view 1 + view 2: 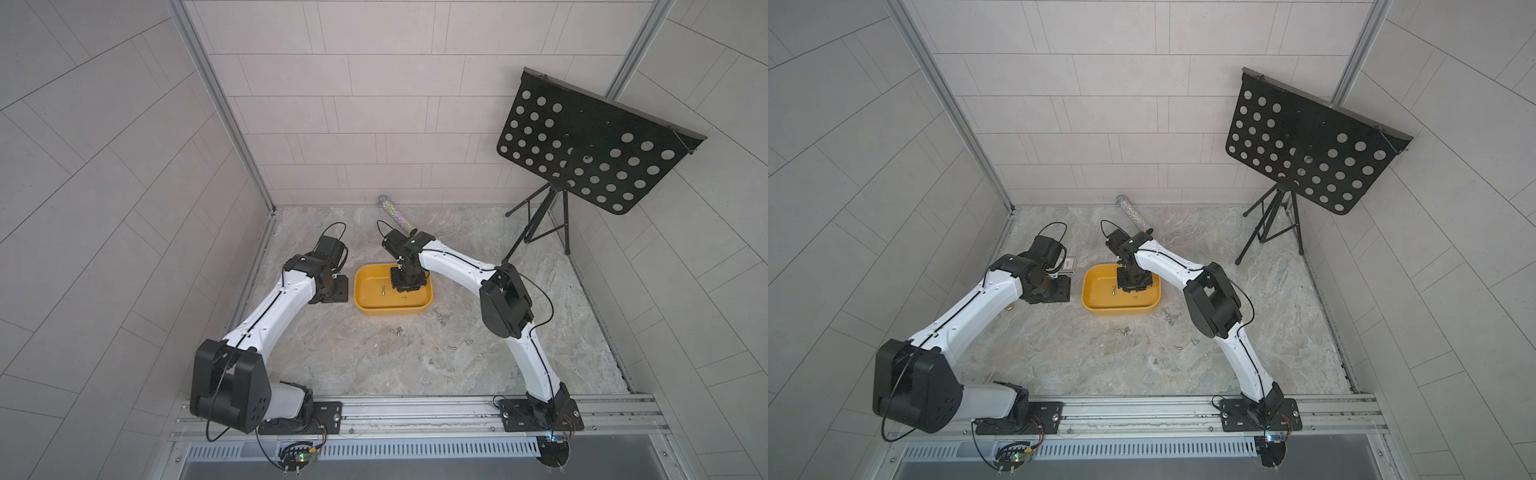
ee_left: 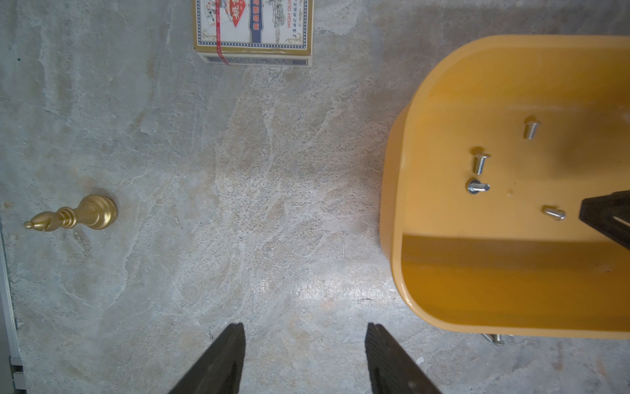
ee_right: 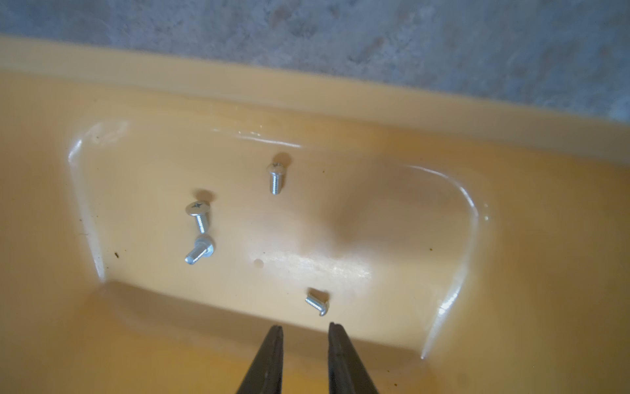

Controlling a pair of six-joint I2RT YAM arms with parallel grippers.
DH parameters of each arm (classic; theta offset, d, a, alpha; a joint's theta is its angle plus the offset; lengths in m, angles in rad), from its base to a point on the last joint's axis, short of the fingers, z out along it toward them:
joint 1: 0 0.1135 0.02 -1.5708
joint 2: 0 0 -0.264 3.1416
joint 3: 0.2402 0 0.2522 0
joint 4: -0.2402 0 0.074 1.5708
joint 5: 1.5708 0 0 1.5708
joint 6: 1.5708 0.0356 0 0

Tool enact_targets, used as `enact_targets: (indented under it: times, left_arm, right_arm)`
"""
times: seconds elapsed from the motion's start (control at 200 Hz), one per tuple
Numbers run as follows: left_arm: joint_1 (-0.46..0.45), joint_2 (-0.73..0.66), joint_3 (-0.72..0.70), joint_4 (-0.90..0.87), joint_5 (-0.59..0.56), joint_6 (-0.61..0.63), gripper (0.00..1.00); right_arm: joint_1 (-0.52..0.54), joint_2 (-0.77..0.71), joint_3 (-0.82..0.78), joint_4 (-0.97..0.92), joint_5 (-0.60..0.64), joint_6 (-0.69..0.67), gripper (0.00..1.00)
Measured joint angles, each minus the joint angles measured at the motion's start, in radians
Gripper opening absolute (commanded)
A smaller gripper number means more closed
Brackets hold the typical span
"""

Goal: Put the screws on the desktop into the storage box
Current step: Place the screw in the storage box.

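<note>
Parted right fingers (image 3: pixel 269 361) over storage box (image 3: pixel 238 85)

Legible print is found only on the printed card box (image 2: pixel 254 30), lying on the desktop (image 2: pixel 272 204) at the left. Its face reads "HIGH QUA", cut off at the frame edge. The Chinese characters on its red diamond and blue band cannot be read with certainty.

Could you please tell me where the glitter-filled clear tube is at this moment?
In both top views the glitter-filled clear plastic tube lies on the marble-patterned desktop near the back wall, just beyond the yellow plastic storage box.
</note>
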Motion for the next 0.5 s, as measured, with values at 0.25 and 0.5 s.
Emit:
enact_targets:
  times: [0.25, 0.5]
  left_arm:
    - [0.000, 0.000, -0.002, 0.003, 0.014, 0.001, 0.64]
    - [-0.036, -0.056, -0.043, -0.002, 0.037, -0.008, 0.64]
  right_arm:
    - [0.003, -0.092, -0.078, -0.002, 0.067, -0.015, 0.34]
    - [-0.044, -0.452, -0.274, 0.009, 0.145, -0.017, 0.35]
